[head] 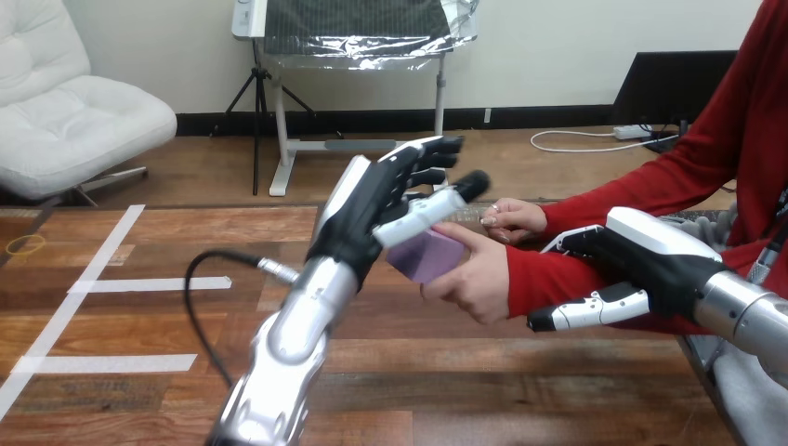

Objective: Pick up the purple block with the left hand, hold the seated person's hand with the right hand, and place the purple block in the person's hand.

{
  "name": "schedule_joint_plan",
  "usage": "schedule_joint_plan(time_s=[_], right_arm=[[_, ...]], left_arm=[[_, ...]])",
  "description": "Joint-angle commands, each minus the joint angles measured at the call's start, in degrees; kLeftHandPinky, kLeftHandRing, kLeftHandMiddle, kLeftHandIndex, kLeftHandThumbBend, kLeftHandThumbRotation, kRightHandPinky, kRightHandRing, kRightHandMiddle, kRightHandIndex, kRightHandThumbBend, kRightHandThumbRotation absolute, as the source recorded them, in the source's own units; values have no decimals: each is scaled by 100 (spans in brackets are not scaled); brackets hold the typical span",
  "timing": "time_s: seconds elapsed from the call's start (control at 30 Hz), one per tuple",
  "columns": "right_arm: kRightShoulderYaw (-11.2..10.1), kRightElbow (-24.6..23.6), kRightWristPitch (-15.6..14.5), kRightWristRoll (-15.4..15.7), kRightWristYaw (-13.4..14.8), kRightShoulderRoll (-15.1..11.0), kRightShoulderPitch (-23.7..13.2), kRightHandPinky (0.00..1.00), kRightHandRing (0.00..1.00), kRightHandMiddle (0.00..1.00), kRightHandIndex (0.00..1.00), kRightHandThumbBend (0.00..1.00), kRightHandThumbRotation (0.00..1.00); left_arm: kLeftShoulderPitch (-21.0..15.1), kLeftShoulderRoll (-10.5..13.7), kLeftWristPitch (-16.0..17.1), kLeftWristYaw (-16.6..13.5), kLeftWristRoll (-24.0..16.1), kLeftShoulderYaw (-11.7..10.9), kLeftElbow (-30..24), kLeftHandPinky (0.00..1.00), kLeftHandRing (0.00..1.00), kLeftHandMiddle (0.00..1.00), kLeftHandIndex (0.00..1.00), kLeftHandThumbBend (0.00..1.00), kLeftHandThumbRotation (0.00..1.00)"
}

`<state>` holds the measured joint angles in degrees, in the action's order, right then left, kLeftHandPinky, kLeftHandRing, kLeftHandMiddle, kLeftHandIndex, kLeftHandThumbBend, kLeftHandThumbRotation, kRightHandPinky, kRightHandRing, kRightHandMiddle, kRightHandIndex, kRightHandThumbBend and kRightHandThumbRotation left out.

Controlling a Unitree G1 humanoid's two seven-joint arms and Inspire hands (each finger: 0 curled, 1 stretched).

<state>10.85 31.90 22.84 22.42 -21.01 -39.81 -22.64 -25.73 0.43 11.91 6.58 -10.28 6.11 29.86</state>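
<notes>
- Standing just over the block, the left hand (372,218) is held open, fingers straight.
- The purple block (429,257) is cradled in the person's hand (479,279), beneath the robot's thumb.
- The person's red sleeve is beside the open right hand (650,253).

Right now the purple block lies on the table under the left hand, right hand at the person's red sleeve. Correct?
Not quite. In the head view the purple block is off the table, resting in the person's hand, with the left hand over it. The right hand is at the red sleeve, as you said.
</notes>
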Motion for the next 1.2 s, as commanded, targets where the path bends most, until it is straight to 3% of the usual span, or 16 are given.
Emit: schedule_joint_plan(time_s=[0.0,0.3,0.57,0.87,1.17], right_arm=[[50,-477,132,4,-2,97,-24,66,81,83,84,100,82],[46,-338,248,47,81,55,8,69,85,88,89,100,92],[37,-232,303,83,179,57,28,73,88,90,90,100,96],[16,-246,202,238,446,82,104,77,89,91,90,100,99],[-106,-349,215,581,1376,219,287,74,86,88,88,99,100]], left_arm=[[935,440,-155,245,37,-41,-2370,82,88,88,81,73,85],[1618,516,-229,409,174,-92,-3417,85,90,89,81,70,89],[2051,587,-318,511,305,-174,-3975,85,89,87,80,66,88],[2604,598,-84,456,515,-316,-4410,87,89,86,78,62,85],[2923,636,235,353,622,-416,-4518,90,89,86,78,58,83]])
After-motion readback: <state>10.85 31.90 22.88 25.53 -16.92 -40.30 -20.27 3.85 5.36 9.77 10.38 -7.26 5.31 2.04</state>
